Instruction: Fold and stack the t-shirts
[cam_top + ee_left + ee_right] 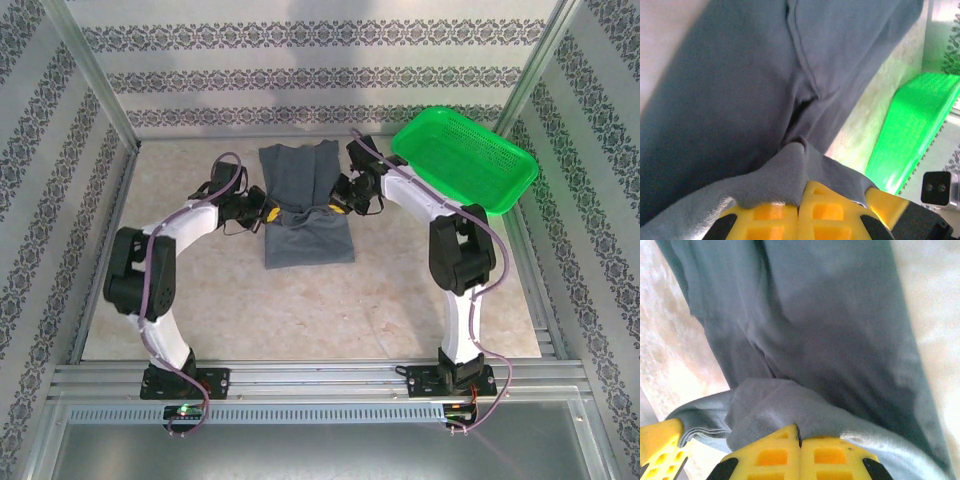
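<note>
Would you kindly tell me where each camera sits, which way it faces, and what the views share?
Top external: fixed above and behind the bases, looking down at the table, dark slate-grey fabric t-shirt and bright green plastic mesh basket; left arm and right arm show whole.
Left wrist: on the left arm, looking along the shut left gripper pinching shirt fabric; basket beyond.
Right wrist: on the right arm, looking along the shut right gripper pinching fabric.
Shared: all show the t-shirt.
</note>
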Motion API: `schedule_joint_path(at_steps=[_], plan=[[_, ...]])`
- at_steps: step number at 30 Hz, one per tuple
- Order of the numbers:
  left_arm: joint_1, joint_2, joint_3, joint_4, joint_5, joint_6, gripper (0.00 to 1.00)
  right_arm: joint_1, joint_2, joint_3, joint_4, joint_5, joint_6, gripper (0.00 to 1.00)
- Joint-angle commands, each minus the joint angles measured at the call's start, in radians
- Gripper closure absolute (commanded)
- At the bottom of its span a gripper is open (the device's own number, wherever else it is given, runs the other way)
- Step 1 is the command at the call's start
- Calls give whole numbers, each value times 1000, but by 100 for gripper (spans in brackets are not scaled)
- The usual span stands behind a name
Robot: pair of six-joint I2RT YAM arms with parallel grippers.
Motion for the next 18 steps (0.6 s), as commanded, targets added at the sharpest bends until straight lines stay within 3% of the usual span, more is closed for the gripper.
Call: schedule_joint_path(at_steps=[1, 3, 5, 7, 10, 14, 18], plan=[[36, 99, 109, 31, 26, 61, 100, -31, 113, 114, -33, -58, -9, 100], [56, 157, 176, 19, 29, 78, 93, -43, 173, 189, -68, -68, -17, 84], [72, 204, 226, 37, 57, 85, 73, -60, 206, 242, -67, -96, -21, 66], [86, 216, 263, -8, 70, 113, 59, -75, 204, 268, -97, -82, -38, 58], [91, 142, 225, -69, 30, 169, 44, -100, 120, 200, -91, -40, -62, 52], [87, -61, 1, -111, -26, 182, 43, -101, -51, -23, -37, 9, -82, 50], [65, -215, -292, -9, 23, 66, 48, -61, -202, -289, 61, 5, -54, 50]])
